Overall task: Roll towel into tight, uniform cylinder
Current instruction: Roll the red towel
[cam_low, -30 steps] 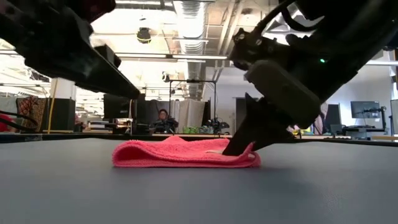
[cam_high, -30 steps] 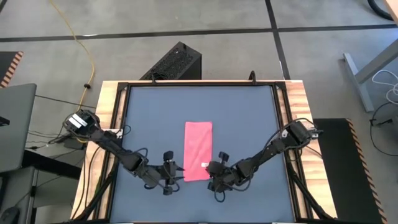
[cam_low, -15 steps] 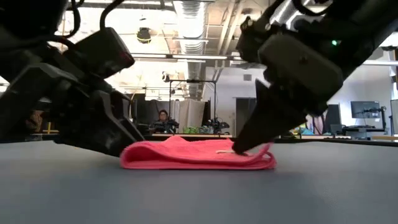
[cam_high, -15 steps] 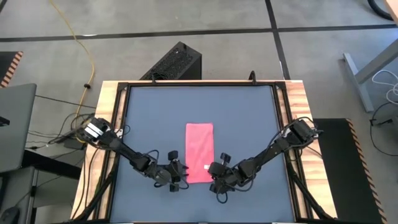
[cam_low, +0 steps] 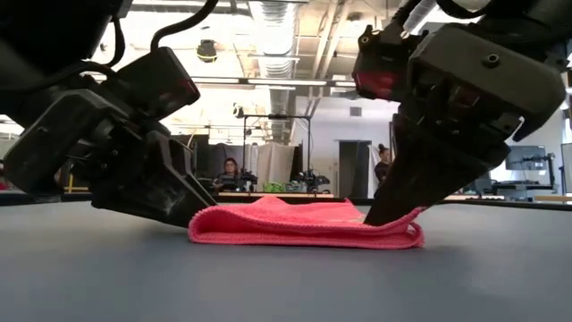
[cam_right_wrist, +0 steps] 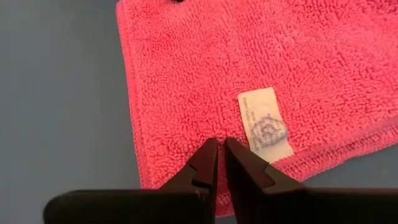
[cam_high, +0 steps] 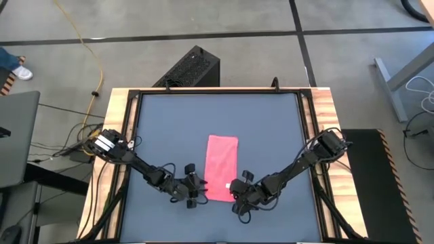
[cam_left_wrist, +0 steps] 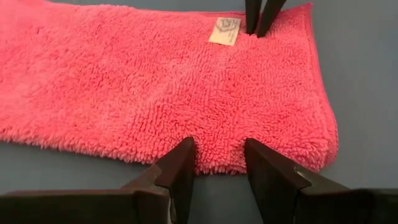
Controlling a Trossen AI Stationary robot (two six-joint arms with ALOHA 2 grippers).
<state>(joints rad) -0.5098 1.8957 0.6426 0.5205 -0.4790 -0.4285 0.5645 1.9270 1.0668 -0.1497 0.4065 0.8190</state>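
The pink towel [cam_high: 222,167] lies flat on the dark grey table [cam_high: 271,122] as a folded strip running near to far, with its white tag [cam_right_wrist: 264,124] close to the near end. My left gripper [cam_high: 197,192] is low at the towel's left long edge near the near corner. It is open, and the edge lies between its fingertips [cam_left_wrist: 185,155]. My right gripper [cam_high: 234,192] is at the right long edge beside the tag and is shut on it. It also shows in the left wrist view [cam_left_wrist: 258,15]. My left gripper has its open fingertips [cam_left_wrist: 252,155] against the towel's left long edge [cam_left_wrist: 217,163], near the near end. It comes low, slanting down from the table's left. The towel lies flat there. My right gripper pinches the towel's right long edge [cam_right_wrist: 186,168] between its two fingers, just beside the tag. The fingers slant down from the table's right. The towel stays flat on the table [cam_low: 304,228].
A raised wooden and black frame [cam_high: 122,135] runs round the table. A black box [cam_high: 191,68] stands on the floor beyond the far edge. Bare tabletop lies on all sides of the towel. A person [cam_low: 234,170] sits in the room behind the table.
My left gripper has come down and gone toward the table's right, up to the towel's left edge. The towel has slid a little toward the table's right with my right gripper on it, and now lies slightly slanted.
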